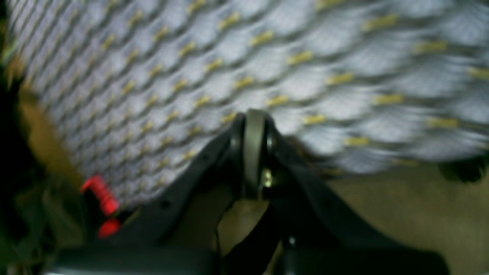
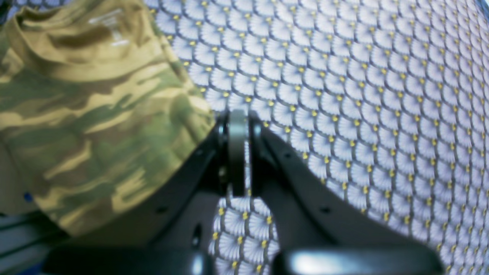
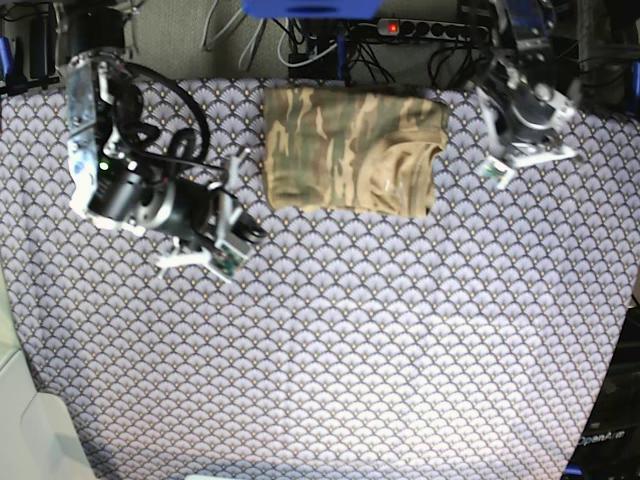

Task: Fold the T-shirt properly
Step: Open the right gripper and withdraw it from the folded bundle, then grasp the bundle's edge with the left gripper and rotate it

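Now soft camouflage T-shirt [image 3: 352,150] folded into rectangle on fan-scale table cloth [image 3: 400,340]; left end effector [image 1: 254,122] and right end effector [image 2: 237,118] pressed together, empty

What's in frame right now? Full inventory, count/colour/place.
T-shirt: 1, tan, olive and brown camouflage, folded into a compact rectangle at the far middle of the table, untouched by either gripper.
Table cloth: 1, purple-grey fan-scale pattern with yellow dots, covering the table.
Power strip: 1, black with a red switch, behind the far edge of the table.
Cables: several, black and white, near the power strip.
Right gripper: 1, black, shut, beside the shirt's edge, holding nothing.
Left gripper: 1, black, shut, above the table cloth's edge, empty.
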Controlling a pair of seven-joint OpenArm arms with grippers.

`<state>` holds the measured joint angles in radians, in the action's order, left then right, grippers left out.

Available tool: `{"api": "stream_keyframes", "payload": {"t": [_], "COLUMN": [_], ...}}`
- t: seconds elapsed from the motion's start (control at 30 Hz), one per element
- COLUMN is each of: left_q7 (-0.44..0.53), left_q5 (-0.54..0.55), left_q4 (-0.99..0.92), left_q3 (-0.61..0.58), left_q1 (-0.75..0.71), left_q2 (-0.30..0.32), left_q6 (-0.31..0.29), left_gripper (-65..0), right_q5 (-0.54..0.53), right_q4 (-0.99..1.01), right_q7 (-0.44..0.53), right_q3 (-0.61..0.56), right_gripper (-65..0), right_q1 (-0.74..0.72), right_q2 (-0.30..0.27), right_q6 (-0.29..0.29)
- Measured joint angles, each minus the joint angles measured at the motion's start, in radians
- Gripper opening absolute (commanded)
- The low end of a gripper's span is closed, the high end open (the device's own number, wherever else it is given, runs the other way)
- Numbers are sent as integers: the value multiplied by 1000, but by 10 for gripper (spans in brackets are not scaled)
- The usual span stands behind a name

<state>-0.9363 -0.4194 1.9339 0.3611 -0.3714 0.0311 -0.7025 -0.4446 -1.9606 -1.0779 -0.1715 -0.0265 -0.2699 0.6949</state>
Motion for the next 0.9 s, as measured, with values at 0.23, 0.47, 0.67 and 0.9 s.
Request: {"api": "stream_keyframes", "payload": {"t": [0.23,0.47,0.67,0.9], "left_q7": [13,-4,-7,-1], "left_q5": [4,-6,-12,-3], "left_q4": [50,53,53,53], "left_q3": [-132,-128,-161,-283], "left_q1": [-79,-134,-163,-197], "left_q2": [2,2,-6,-12], "left_q6": [-1,-1,2,-1], "left_gripper": [-650,-650,-650,-650], "right_q5": [8,11,11,11], "right_q4": [3,9,10,18], "right_q7": [-4,-10,-11,-7], "right_q3": [5,5,5,6], "right_gripper": [-650,-650,-650,-650], "right_q1": [11,27,41,41], "right_q2": [-7,-6,-1,0], "right_q6": [0,0,0,0]}}
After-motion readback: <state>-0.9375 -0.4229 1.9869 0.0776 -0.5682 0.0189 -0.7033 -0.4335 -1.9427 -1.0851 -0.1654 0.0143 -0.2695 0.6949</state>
